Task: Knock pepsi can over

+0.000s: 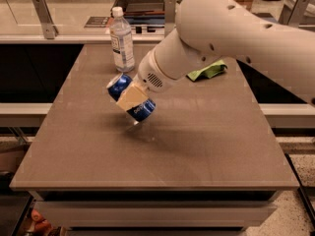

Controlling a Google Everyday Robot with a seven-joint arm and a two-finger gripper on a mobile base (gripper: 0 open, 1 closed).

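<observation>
The pepsi can (pixel 141 109), dark blue with a silver top, is tilted steeply, its top toward the upper left and its base toward the lower right, just above the brown table (pixel 206 146). My gripper (pixel 131 98) is at the middle of the can with a tan finger pad (pixel 129 98) across its front. The gripper is shut on the can. The white arm reaches in from the upper right and hides the far finger.
A clear plastic water bottle (pixel 121 41) with a white cap stands upright at the table's back left, close behind the can. A green snack bag (pixel 209 71) lies at the back, partly hidden by the arm. A counter with rails runs behind the table.
</observation>
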